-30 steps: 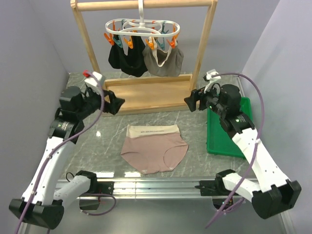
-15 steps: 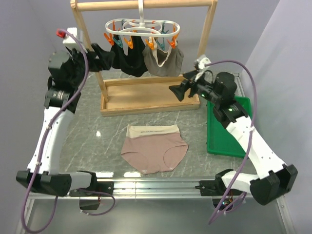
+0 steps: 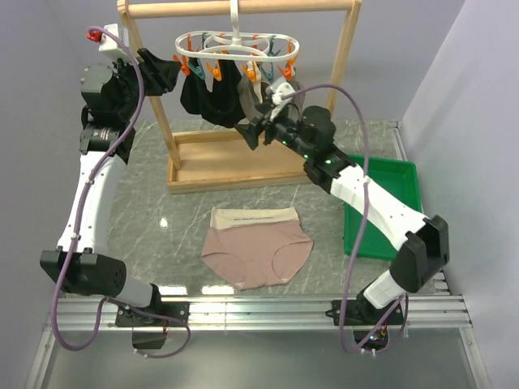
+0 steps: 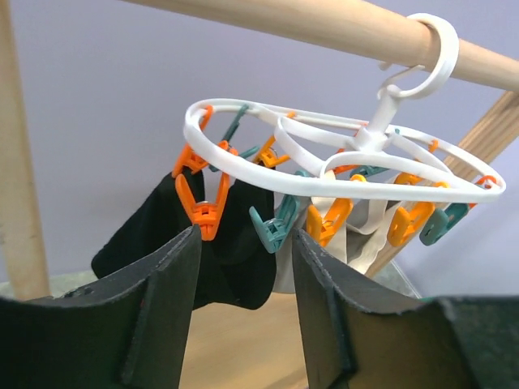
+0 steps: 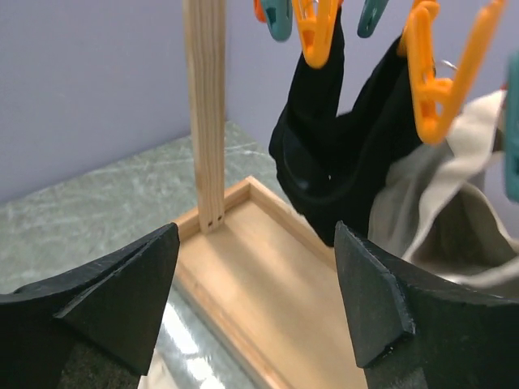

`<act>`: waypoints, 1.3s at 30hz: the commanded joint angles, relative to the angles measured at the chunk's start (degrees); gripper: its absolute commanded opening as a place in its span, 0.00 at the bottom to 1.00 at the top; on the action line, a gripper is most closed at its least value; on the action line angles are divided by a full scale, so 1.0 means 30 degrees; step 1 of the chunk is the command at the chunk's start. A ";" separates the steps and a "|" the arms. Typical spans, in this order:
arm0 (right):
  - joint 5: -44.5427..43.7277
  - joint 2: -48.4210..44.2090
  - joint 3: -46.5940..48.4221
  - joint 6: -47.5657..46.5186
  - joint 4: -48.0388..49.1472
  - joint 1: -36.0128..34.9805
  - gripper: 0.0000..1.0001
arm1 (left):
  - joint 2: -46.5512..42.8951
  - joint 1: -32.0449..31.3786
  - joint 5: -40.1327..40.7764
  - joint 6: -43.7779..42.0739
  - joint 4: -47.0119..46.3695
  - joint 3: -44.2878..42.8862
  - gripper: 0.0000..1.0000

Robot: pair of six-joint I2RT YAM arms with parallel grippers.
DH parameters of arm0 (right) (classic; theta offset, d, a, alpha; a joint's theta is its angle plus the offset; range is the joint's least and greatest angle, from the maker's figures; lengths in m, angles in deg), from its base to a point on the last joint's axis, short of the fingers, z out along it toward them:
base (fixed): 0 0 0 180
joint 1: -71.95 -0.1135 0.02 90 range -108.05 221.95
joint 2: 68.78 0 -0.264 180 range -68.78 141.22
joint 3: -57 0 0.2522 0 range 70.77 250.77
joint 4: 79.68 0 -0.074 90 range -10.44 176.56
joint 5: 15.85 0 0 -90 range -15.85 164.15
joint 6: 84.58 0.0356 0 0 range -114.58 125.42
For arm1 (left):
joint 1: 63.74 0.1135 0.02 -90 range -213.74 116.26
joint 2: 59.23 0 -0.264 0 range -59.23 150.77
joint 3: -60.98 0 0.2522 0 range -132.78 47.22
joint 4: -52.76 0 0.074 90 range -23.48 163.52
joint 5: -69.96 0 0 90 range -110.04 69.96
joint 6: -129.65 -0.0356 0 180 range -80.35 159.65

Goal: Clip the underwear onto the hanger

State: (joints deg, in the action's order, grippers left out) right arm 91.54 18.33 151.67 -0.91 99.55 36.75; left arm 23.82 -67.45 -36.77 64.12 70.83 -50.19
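Note:
The pink-beige underwear (image 3: pixel 258 245) lies flat on the marble table, cream waistband toward the rack. The white oval clip hanger (image 3: pixel 237 50) hangs by its hook from the wooden bar and also shows in the left wrist view (image 4: pixel 349 158), with orange and teal pegs below it. My left gripper (image 3: pixel 166 71) is open and empty, raised just left of the hanger, with an orange peg (image 4: pixel 203 203) close ahead of it. My right gripper (image 3: pixel 253 131) is open and empty, below the hanger in front of the hanging garments.
A black garment (image 3: pixel 209 99) and a grey-taupe garment (image 3: pixel 276 104) hang from the pegs. The wooden rack has a tray base (image 3: pixel 243 158) and upright posts (image 5: pixel 203 113). A green bin (image 3: pixel 381 207) stands on the right of the table.
Both arms have risen and swung in toward the hanger. The left gripper went up to the hanger's left edge; the right moved left under the garments. The underwear has not moved.

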 commanded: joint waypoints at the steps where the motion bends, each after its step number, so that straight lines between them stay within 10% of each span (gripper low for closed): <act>1: -0.2132 0.1077 0.2206 0.0086 0.2084 -0.0483 0.83 | 0.0529 0.0063 -0.1365 0.0896 -0.1322 -0.0812 0.53; 39: -0.2837 0.7642 0.9388 -0.0497 0.4164 -0.1743 0.52 | 0.3871 -0.0142 -0.2626 0.1541 -0.0648 -0.3479 0.45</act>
State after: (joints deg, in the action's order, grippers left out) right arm 84.00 40.93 176.15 -0.97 108.62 32.10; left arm 35.66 -67.58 -43.35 68.97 68.60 -57.92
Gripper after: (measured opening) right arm 0.527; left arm 0.456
